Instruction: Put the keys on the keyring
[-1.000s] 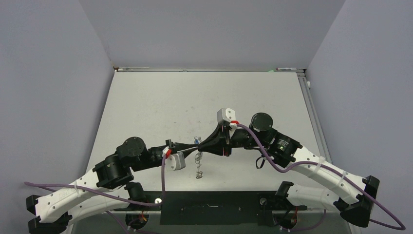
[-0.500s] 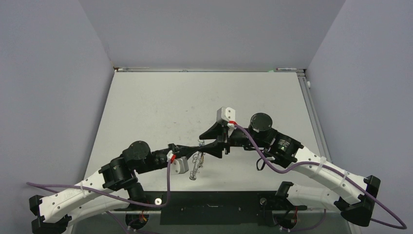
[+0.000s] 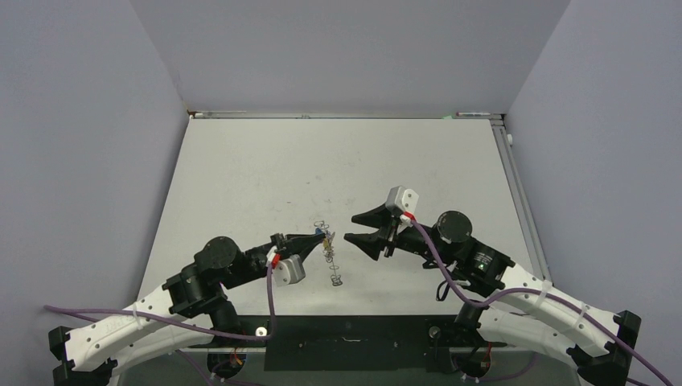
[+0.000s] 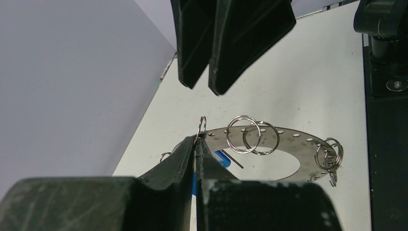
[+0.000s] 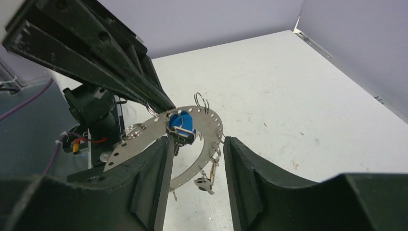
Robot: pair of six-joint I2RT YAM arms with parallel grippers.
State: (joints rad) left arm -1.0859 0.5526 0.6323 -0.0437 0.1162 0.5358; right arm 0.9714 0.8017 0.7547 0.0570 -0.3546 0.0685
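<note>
The keyring (image 4: 293,143) is a flat grey metal loop with holes round its rim, and several small split rings (image 4: 250,134) hang from it. My left gripper (image 4: 199,140) is shut on its edge and holds it above the table. From above, the keyring (image 3: 329,256) shows edge-on at the left gripper (image 3: 322,239). A blue-tagged key (image 5: 182,122) and a bare silver key (image 5: 204,184) hang on the keyring (image 5: 144,136). My right gripper (image 5: 197,144) is open, with nothing between its fingers, just short of the ring. The right gripper (image 3: 352,228) stands slightly right of the keyring.
The pale table (image 3: 265,177) is walled on three sides. A black base plate (image 3: 354,342) runs along the near edge between the arm bases. A small wire ring (image 3: 321,224) hangs from the keyring just behind the left fingertips.
My right gripper has opened and drawn back to the right, away from the keyring. My left gripper has stayed shut on the ring, and its arm has shifted slightly.
</note>
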